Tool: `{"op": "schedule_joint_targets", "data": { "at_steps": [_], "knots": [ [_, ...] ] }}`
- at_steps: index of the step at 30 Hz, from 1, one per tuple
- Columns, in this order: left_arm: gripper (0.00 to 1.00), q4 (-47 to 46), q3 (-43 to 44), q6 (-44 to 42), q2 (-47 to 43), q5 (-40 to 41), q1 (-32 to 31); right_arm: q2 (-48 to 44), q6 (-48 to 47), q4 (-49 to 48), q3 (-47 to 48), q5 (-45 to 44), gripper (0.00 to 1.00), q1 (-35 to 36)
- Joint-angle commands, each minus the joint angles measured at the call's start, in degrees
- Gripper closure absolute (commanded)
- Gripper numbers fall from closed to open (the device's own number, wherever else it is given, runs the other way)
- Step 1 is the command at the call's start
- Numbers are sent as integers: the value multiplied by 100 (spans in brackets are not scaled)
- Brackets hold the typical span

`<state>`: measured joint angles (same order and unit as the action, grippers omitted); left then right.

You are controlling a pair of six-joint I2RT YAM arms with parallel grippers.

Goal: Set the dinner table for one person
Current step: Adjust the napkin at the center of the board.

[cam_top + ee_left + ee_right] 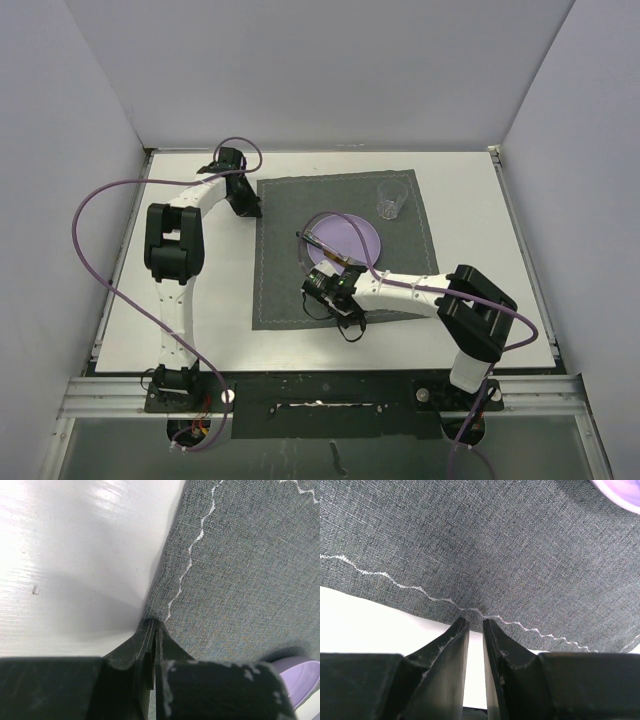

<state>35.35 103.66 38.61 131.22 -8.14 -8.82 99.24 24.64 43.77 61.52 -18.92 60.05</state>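
The dinner table (470,210) is a large white top. On it lies a dark grey stitched placemat (300,210), and on that a purple plate (350,235) and a clear glass (390,200). A slim dark utensil (322,245) rests across the plate's left rim. My left gripper (250,208) is at the placemat's left edge, shut, its tips (152,623) pinching the slightly raised cloth edge (165,580). My right gripper (350,325) points down at the placemat's near edge (470,612). Its fingers (475,622) stand a narrow gap apart with the placemat's edge and white table (370,622) showing between them.
White walls enclose the table on the left, the back and the right. A metal rail (320,385) runs along the front by both arm bases. Purple cables loop off each arm. The plate's rim shows in the left wrist view (300,672) and in the right wrist view (620,490).
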Motion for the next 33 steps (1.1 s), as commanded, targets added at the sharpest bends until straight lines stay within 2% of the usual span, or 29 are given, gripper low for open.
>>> {"op": "schedule_joint_targets", "data": {
  "at_steps": [1,14,33],
  "knots": [
    [100,-19,230,-82,214,41,84,-11,46,-50,243,-94,80,34],
    [100,-1,221,-82,248,7,127,261,32,-263,306,295,81,44],
    [100,60,331,-69,277,-60,267,447,58,-177,607,311,82,253]
  ]
}}
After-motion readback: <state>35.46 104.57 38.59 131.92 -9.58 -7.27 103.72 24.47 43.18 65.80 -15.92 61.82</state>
